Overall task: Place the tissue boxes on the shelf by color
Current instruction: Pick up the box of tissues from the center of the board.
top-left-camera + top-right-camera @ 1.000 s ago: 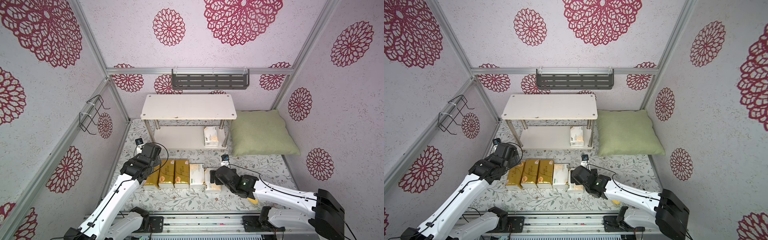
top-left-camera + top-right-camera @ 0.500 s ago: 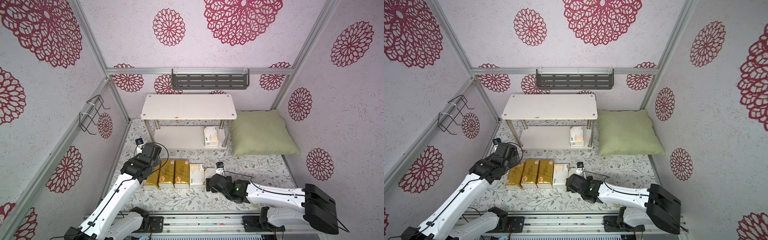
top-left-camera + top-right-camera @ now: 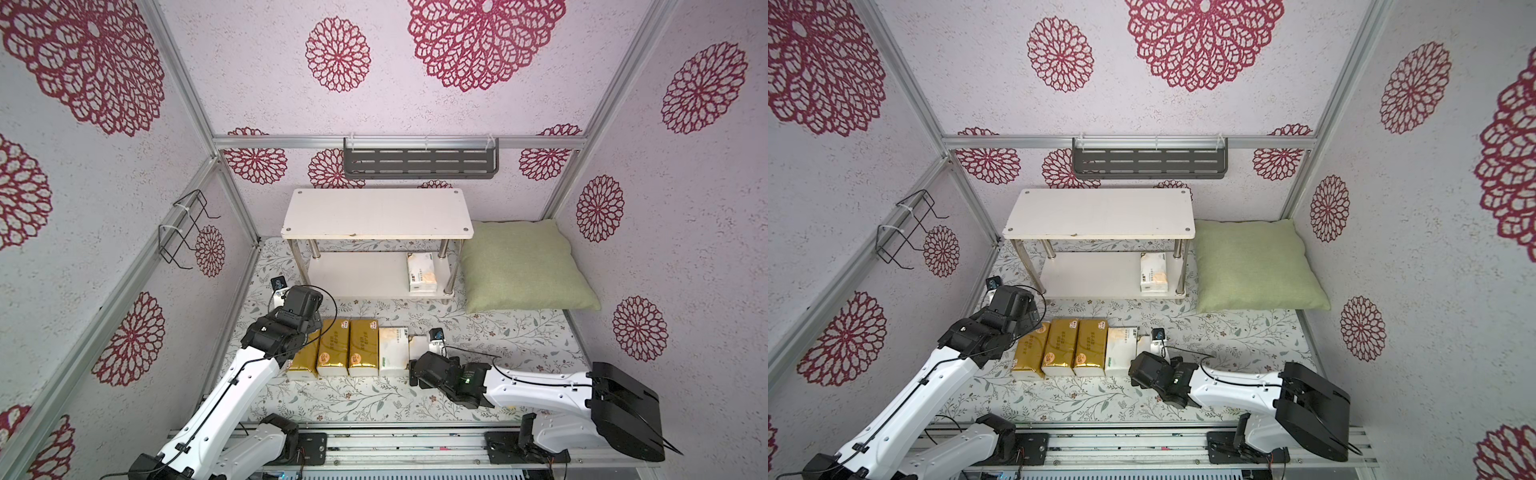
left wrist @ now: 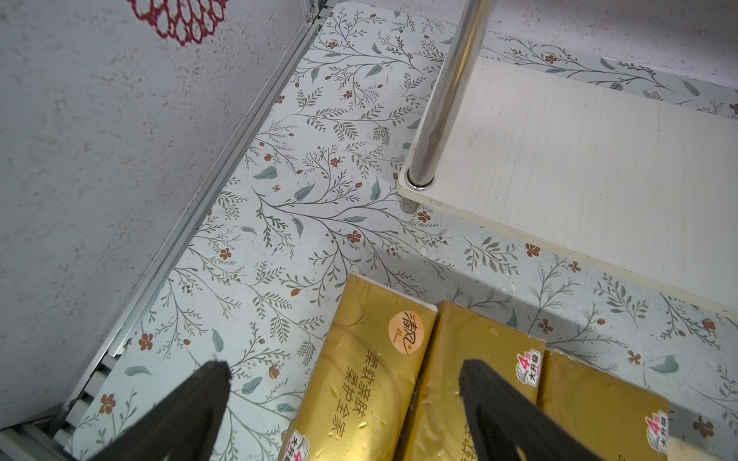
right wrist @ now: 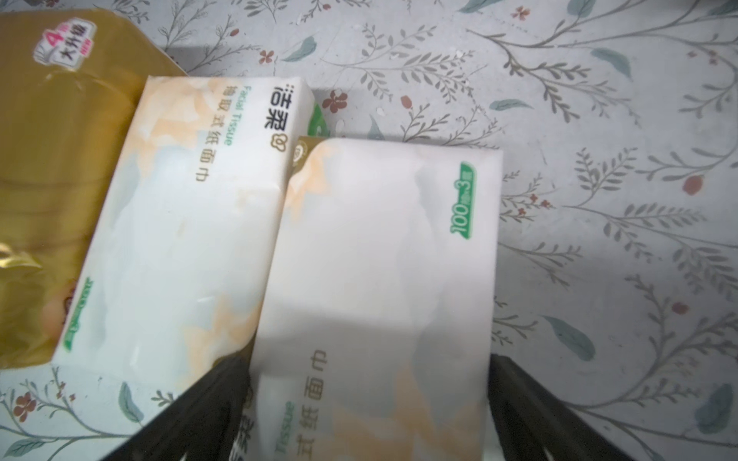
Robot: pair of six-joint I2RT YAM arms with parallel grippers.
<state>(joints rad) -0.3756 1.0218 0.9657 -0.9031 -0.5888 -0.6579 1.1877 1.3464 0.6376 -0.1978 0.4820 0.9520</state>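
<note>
Along the near edge, the rail (image 3: 399, 446) carries both bases, and we see the left arm (image 3: 232, 395) and right arm (image 3: 536, 386) reach over the floral floor (image 3: 340, 399) to a row of five tissue packs (image 3: 361, 349) lying flat, side by side.

At the row's right end the right gripper (image 5: 367, 359) sits low with its jaws spread wide. One finger (image 5: 207, 403) runs along each long side of the rightmost white pack (image 5: 383, 255). The pack lies on the floor, and we cannot tell whether the fingers press it. Its neighbour, a second white pack (image 3: 392, 347), carries green print and pale orange patches. Open floor runs from there to the right wall (image 3: 665, 249).

Left of these lie three gold packs (image 3: 332, 349), shiny, with white ends. The left gripper (image 4: 343, 371) hangs released over the leftmost gold pack (image 4: 371, 359), holding nothing, one finger over bare floor and the other over the next pack. A wide strip of floor separates that pack from the left wall (image 4: 80, 159).

Farther on, a band of floor lies between the row and the shelf (image 3: 376, 214). A third white pack (image 3: 422, 272) lies at the right end of the lower board (image 3: 365, 274), just inside the right legs. The board to its left shows bare white. The green pillow (image 3: 523, 266) lies just beside the shelf's right side. A grey slotted rack (image 3: 419, 162) hangs above the shelf at the far end, and a black wire rack (image 3: 185, 232) hangs on the left wall.
</note>
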